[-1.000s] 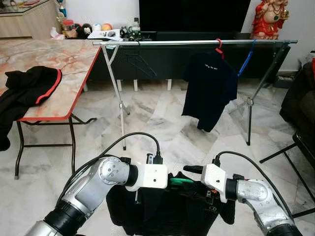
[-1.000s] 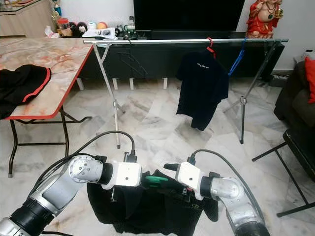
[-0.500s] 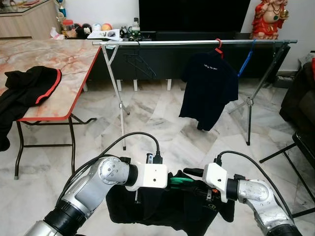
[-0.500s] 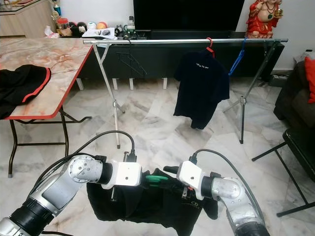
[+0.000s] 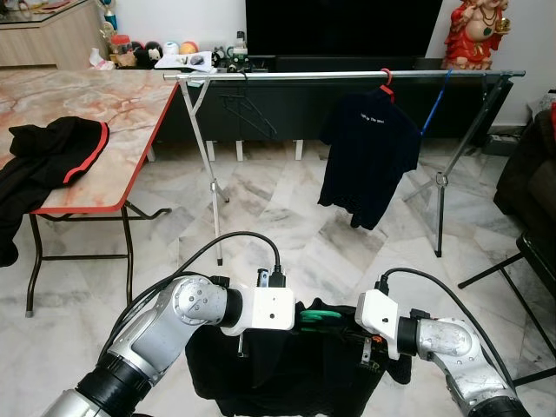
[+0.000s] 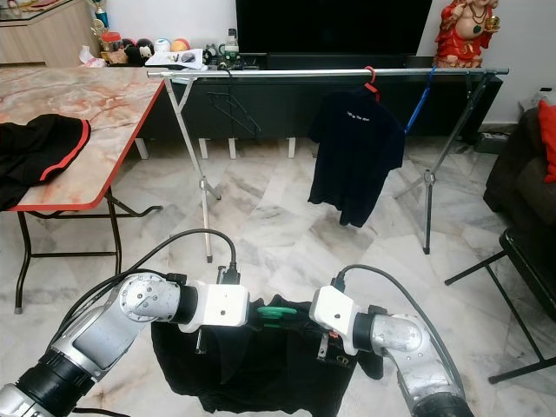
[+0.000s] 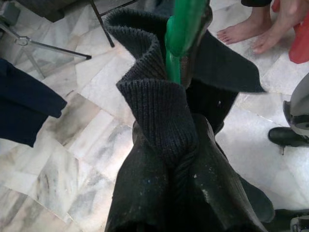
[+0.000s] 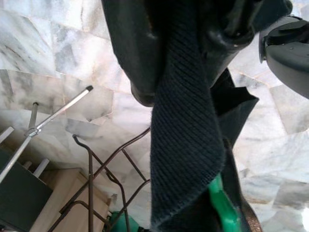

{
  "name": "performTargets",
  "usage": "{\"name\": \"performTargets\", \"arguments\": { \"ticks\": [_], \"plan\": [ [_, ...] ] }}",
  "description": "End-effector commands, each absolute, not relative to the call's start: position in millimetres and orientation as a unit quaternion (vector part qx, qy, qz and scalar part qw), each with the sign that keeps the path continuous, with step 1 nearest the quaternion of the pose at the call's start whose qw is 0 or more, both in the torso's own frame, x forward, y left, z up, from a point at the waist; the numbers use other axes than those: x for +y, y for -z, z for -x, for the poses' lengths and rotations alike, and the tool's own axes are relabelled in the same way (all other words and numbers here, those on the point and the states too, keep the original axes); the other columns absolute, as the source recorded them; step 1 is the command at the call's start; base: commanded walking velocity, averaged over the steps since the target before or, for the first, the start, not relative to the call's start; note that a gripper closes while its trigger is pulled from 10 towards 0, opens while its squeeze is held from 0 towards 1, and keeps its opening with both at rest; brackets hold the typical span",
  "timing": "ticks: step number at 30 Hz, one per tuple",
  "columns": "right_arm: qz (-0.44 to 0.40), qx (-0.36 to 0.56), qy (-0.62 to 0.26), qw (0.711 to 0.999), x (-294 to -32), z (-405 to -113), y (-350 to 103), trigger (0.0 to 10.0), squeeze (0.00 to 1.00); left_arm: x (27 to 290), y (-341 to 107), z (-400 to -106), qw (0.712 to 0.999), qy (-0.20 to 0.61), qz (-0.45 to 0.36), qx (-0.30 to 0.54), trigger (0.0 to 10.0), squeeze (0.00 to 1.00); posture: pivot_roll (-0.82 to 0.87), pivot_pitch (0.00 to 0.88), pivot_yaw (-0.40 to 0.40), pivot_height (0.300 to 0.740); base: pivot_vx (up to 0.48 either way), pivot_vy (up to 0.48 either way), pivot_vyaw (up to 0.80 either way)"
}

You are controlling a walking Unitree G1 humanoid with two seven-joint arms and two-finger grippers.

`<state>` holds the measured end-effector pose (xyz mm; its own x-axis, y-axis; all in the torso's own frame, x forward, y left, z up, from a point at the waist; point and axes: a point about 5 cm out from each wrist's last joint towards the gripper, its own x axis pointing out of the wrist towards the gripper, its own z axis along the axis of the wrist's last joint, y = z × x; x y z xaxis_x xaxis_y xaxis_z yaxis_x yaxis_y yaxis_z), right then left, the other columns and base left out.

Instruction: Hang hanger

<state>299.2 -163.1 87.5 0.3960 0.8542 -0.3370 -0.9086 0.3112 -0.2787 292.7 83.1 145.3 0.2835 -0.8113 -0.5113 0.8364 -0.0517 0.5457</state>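
You are holding a green hanger [image 5: 320, 314] low in front of the robot, well short of the drying rail [image 5: 347, 76], with a black knit garment [image 5: 295, 369] draped from it.

- Left gripper [image 5: 300, 320]: clamping the collar rib. In the left wrist view the green plastic [image 7: 179, 34] is showing behind the bunched rib [image 7: 159, 111], beyond the pads. Likely you are pinching the rib so the garment is not slipping off the hanger.
- Right gripper [image 5: 347, 323]: pinching a fold of the same knit beside the hanger. In the right wrist view the cloth [image 8: 186, 121] is running between the black fingers [image 8: 130, 43], green plastic [image 8: 223, 208] showing beyond it. This reads as spreading or steadying the shoulder.
- The garment is hanging between the two wrists, hem toward the marble floor [image 5: 287, 217].

Relative to the rail:
- A navy T-shirt [image 5: 369, 156] on a red hanger [image 5: 386, 80] is already hanging toward its right end; a blue hanger [image 5: 434, 109] is just beyond it.
- A dark wire hanger [image 5: 248, 109] is hanging near its left end.
- The stretch between the wire hanger and the T-shirt is looking bare, so that is the likely target.
- The marble-topped table [image 5: 113, 113] is standing to its left, with another black garment with red trim [image 5: 52, 156] on it.

Judgement: the garment is loaded; carrying and hooking are remaining.

Bare feet of a person [image 7: 251, 34] are showing in the left wrist view.
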Motion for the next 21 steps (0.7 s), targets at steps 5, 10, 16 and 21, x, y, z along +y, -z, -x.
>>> {"name": "performTargets", "arguments": {
  "ticks": [5,10,16,21],
  "plan": [
    [0.205,0.058,-0.531,0.82,-167,-301,-89,0.0,0.0,77,-151,-286,0.671,0.62,-0.407,-0.011,10.0,0.0,0.09,0.044,0.006,0.74,0.0,0.0,0.0],
    [0.192,0.057,-0.531,0.824,-167,-301,-89,0.0,0.0,76,-151,-284,0.664,0.628,-0.406,-0.016,10.0,0.0,0.09,0.047,0.006,0.74,0.0,0.0,0.0],
    [0.187,0.059,-0.531,0.825,-169,-299,-88,0.0,0.0,76,-150,-275,0.642,0.658,-0.394,-0.021,10.0,0.0,0.09,0.05,0.005,0.74,0.0,0.0,0.0],
    [0.185,0.06,-0.531,0.825,-170,-299,-88,0.0,0.0,79,-150,-269,0.62,0.691,-0.371,-0.006,10.0,0.0,0.09,0.057,0.005,0.74,0.0,0.0,0.0]
  ]
}}
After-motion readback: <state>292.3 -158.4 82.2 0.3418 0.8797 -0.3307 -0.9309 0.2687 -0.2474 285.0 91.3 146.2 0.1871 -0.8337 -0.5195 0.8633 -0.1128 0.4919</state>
